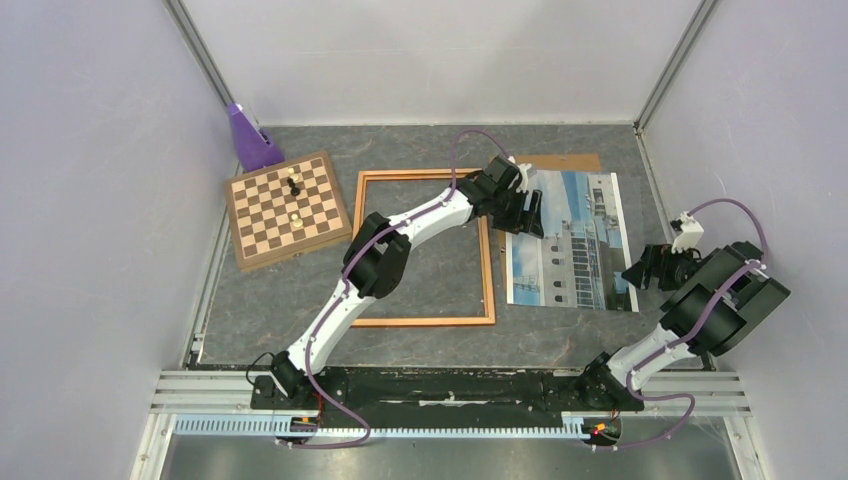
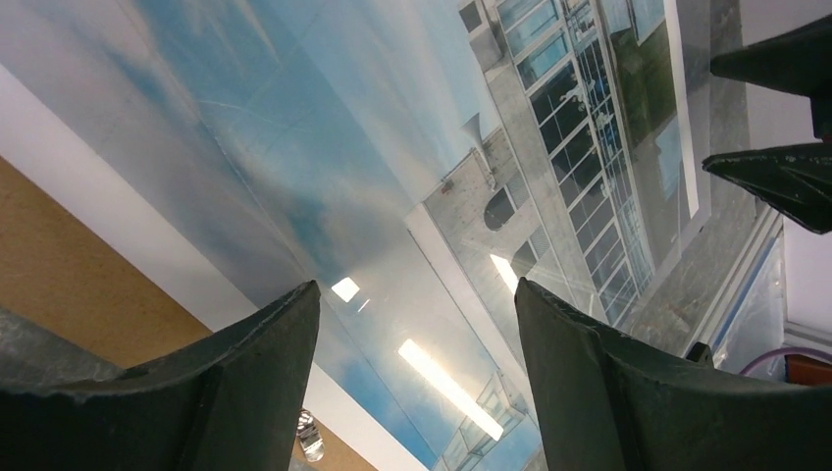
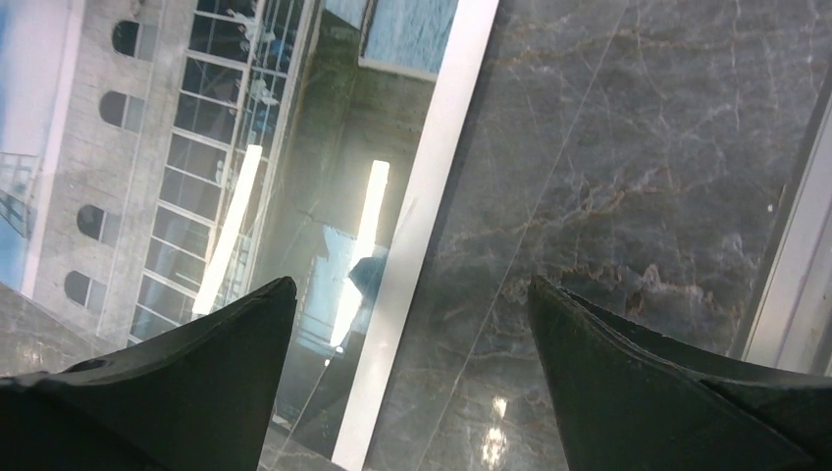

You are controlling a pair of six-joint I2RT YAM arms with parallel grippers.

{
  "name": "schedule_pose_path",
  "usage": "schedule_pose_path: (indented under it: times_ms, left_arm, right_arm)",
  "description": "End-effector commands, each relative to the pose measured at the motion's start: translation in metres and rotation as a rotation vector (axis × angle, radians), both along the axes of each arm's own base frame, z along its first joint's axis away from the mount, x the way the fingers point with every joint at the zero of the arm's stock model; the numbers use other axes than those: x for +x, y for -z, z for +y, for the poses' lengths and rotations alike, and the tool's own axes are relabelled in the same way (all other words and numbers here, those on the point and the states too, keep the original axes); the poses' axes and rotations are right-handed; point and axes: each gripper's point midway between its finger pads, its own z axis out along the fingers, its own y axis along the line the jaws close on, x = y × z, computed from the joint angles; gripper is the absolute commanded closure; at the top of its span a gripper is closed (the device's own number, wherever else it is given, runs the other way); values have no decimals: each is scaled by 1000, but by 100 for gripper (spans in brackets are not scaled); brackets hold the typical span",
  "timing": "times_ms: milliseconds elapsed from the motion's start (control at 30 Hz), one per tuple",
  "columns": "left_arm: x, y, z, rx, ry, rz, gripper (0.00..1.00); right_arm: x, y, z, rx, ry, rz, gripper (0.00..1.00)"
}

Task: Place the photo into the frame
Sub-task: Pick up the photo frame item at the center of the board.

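Since my left gripper and right gripper both hovered spread wide over the flat, glossy photo, I worried a pinch would just skid off or crease it.

Even, diffuse light from above fills all three views, and shadows on the table are faint and soft-edged. The glossy photo throws back glare. In the left wrist view, bright bars lie between the fingers of the left gripper. In the right wrist view, two pale streaks stand above the left-hand finger of the right gripper, washing out the print. A small glint marks the table between those fingers. The dark fingers show little detail.
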Motion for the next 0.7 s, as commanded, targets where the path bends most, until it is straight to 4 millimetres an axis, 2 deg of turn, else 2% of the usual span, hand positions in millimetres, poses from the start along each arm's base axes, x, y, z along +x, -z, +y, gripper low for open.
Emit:
schedule_pose_path:
  times_ms: [0, 167, 400, 500, 667]
  left_arm:
    - [-23, 35, -2, 40, 52, 70, 20]
    - [-32, 36, -6, 40, 75, 72, 21]
    - [-39, 43, -6, 52, 90, 82, 21]
    - [-39, 45, -4, 60, 93, 80, 21]
    - [-40, 48, -2, 69, 93, 79, 21]
  right_arm:
    - [-19, 32, 26, 139, -3, 149, 8]
    - [-15, 38, 32, 196, -18, 164, 10]
    - [-11, 34, 36, 256, -27, 157, 13]
    - [-12, 29, 43, 295, -34, 155, 14]
    - [-12, 11, 46, 331, -27, 120, 16]
